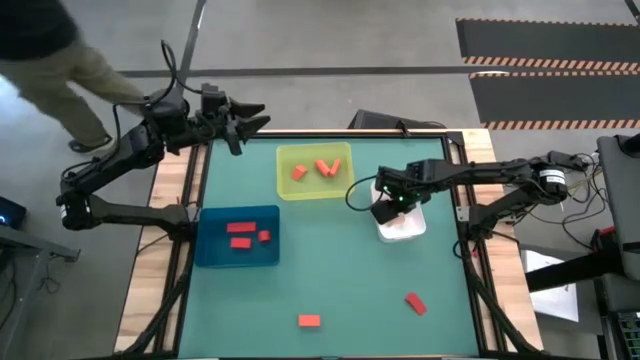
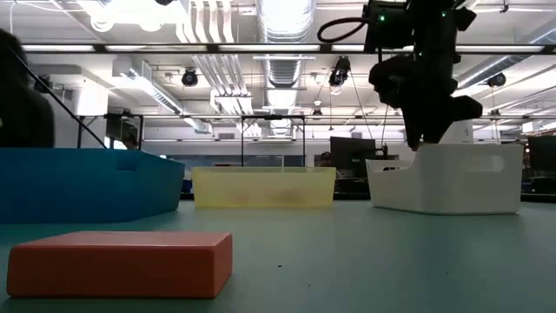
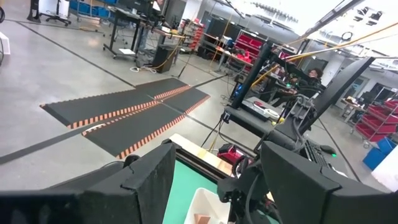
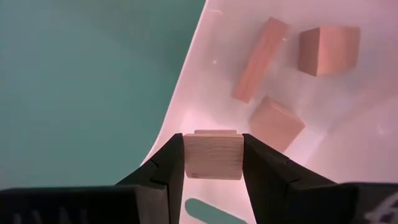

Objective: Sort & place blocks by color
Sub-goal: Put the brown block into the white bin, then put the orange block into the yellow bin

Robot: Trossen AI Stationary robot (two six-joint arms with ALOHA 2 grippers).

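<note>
My right gripper (image 4: 213, 163) is shut on a pale tan block (image 4: 213, 154) and hangs over the left rim of the white tray (image 1: 402, 228), which holds three tan-pink blocks (image 4: 261, 59). The yellow-green tray (image 1: 314, 172) holds orange blocks (image 1: 322, 168). Red blocks (image 1: 241, 236) lie in the blue tray (image 1: 237, 238). Two more blocks (image 1: 309, 320) (image 1: 415, 302) lie flat on the green mat near the front. My left gripper (image 1: 252, 118) stands open, raised at the table's far left corner. My right gripper pinches the tan block by two opposite side faces (image 4: 188, 155) between its two fingers. The fingers come from above, pointing steeply down. The block is lifted clear, level, above the white tray's rim.
The three trays stand in the table's far half. An orange block (image 2: 122, 261) lies close before the low camera. Wooden table edges frame the green mat (image 1: 340, 280). A person walks on the floor beyond the far left corner.
</note>
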